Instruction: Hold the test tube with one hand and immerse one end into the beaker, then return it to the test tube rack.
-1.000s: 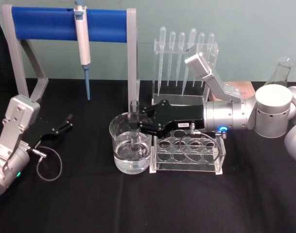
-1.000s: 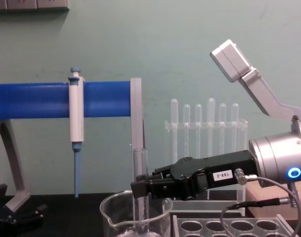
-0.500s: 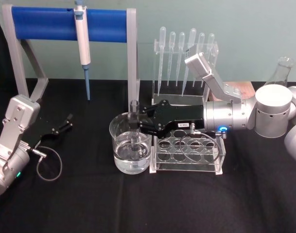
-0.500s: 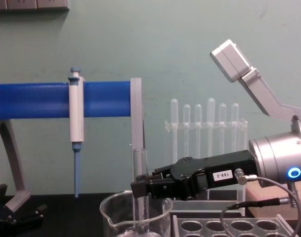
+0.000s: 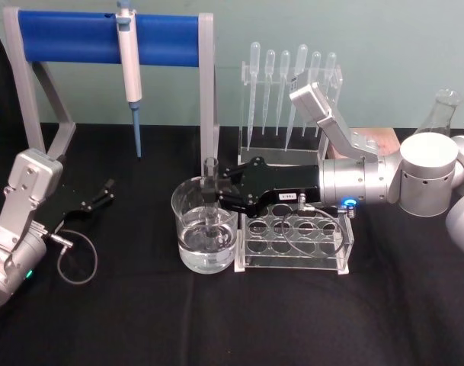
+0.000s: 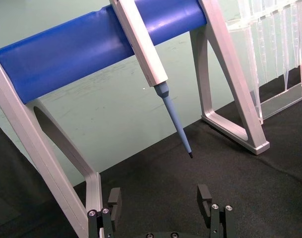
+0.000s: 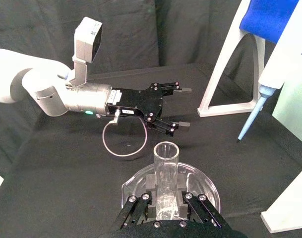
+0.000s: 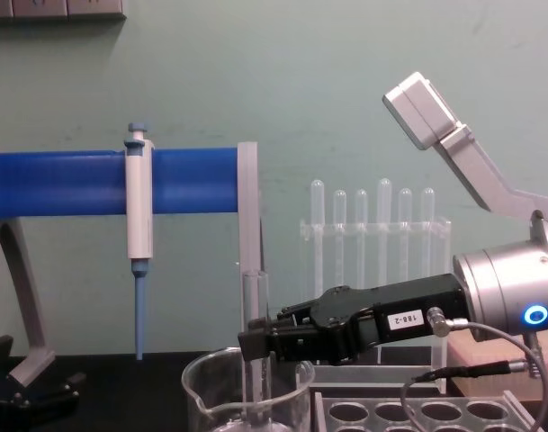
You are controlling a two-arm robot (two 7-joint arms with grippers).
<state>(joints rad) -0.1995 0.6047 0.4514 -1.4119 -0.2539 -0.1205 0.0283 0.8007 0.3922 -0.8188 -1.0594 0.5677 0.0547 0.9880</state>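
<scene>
The test tube (image 5: pixel 210 171) (image 8: pixel 254 297) (image 7: pixel 165 163) stands upright with its lower end down inside the beaker (image 5: pixel 187 236) (image 8: pixel 215 391) (image 7: pixel 200 186), which holds clear liquid. My right gripper (image 5: pixel 210 198) (image 8: pixel 256 342) (image 7: pixel 165 191) reaches in from the right and is shut on the tube's middle, above the beaker's rim. My left gripper (image 5: pixel 102 192) (image 6: pixel 158 198) (image 7: pixel 179 107) rests open low over the black table at the left, holding nothing.
A clear tube rack (image 5: pixel 292 240) stands right beside the beaker. Behind are a blue-barred stand (image 5: pixel 102 38) with a white-and-blue pipettor (image 5: pixel 129 69), a pipette rack (image 5: pixel 292 84) and a flask (image 5: pixel 443 107) at the far right.
</scene>
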